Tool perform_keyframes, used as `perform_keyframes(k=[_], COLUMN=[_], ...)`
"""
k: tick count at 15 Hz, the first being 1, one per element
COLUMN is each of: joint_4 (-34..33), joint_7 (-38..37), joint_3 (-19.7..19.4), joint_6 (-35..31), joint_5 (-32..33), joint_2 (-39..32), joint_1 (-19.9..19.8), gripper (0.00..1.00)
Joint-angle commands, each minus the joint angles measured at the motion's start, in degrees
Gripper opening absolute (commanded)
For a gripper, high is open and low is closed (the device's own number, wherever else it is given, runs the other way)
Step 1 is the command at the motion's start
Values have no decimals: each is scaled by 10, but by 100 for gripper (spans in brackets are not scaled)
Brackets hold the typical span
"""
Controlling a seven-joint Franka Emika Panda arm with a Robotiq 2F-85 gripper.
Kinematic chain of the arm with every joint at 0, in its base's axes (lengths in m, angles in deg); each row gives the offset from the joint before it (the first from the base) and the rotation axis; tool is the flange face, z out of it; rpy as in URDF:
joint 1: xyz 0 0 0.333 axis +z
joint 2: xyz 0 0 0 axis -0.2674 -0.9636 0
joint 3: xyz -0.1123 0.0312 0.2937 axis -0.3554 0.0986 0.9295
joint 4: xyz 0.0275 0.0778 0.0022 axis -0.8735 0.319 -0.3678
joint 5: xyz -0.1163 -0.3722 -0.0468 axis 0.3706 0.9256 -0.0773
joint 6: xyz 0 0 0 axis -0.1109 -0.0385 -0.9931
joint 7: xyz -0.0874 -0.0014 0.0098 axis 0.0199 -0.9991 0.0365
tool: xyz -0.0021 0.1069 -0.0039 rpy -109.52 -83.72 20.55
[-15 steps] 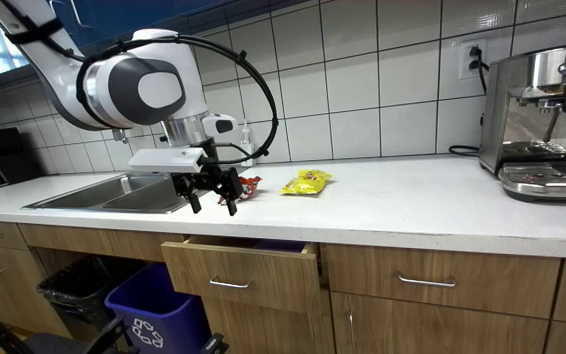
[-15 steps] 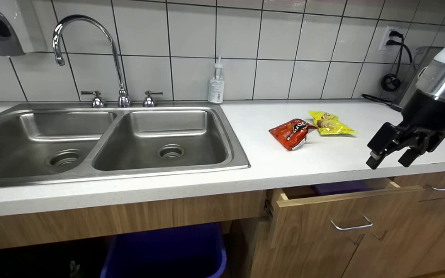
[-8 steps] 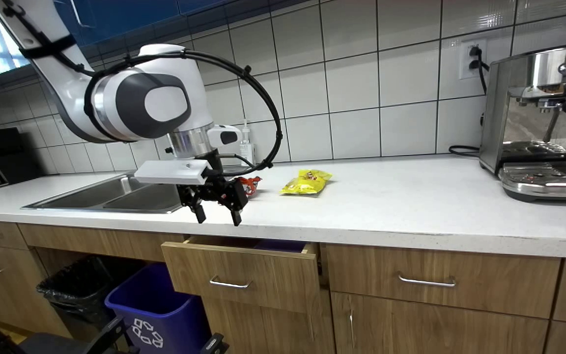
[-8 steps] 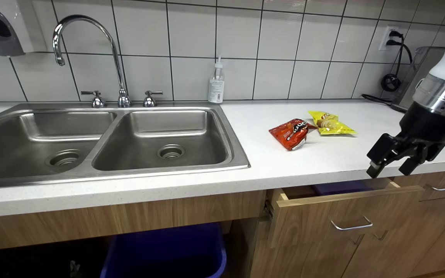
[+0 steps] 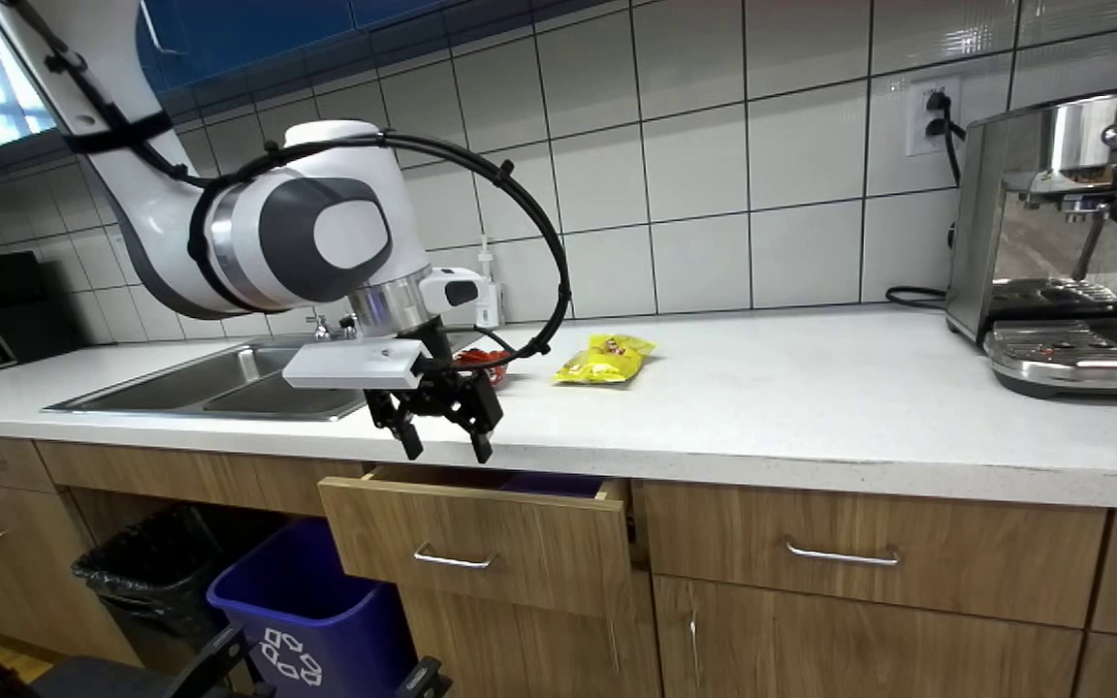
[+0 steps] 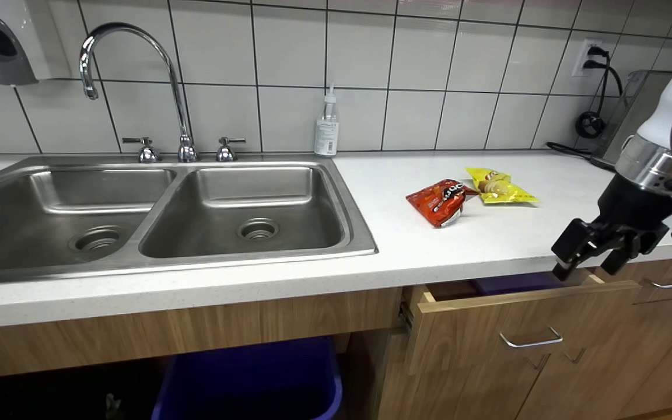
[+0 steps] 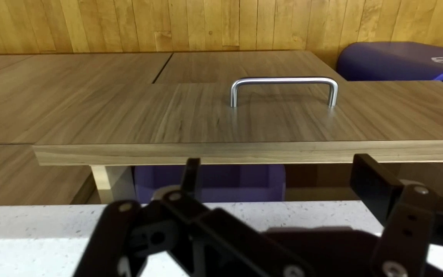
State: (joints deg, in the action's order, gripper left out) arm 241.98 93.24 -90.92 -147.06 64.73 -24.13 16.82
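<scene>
My gripper (image 5: pixel 448 453) is open and empty, pointing down near the front edge of the white countertop (image 5: pixel 772 397). In both exterior views it hangs above a pulled-out wooden drawer (image 6: pixel 476 332). In the wrist view the fingers (image 7: pixel 375 184) stand wide apart, with the drawer's front panel (image 7: pixel 190 119) and its metal handle (image 7: pixel 283 80) beyond them. A purple container (image 7: pixel 260 181) shows inside the drawer between the fingers. A red snack bag (image 6: pixel 436 201) and a yellow snack bag (image 6: pixel 499 189) lie on the counter behind the gripper. The arm partly hides the red bag in an exterior view.
A double steel sink (image 6: pixel 359 248) with a tall faucet (image 6: pixel 178 99) is set in the counter. A pump bottle (image 6: pixel 327 131) stands at the tiled wall. An espresso machine (image 5: pixel 1053 223) stands on the counter. A blue recycling bin (image 5: pixel 306 620) and a black-lined bin (image 5: pixel 156 572) stand below.
My gripper has moved down toward the open drawer, shifting slightly across the exterior views. It stays open. The bags and drawer have not moved.
</scene>
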Motion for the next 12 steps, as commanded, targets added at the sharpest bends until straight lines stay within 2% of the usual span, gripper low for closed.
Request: perform_keyframes(k=[1,6,12], joint_4=[-22,-48,-70], joint_7=[-49,-88,-101], joint_3=[-6,-31,-45], joint_6=[-20,-26,-40], joint_5=[58,103,99], joint_2=[-32,-62,-94], joint_1=[-11,3,18], gripper=[100,100,100])
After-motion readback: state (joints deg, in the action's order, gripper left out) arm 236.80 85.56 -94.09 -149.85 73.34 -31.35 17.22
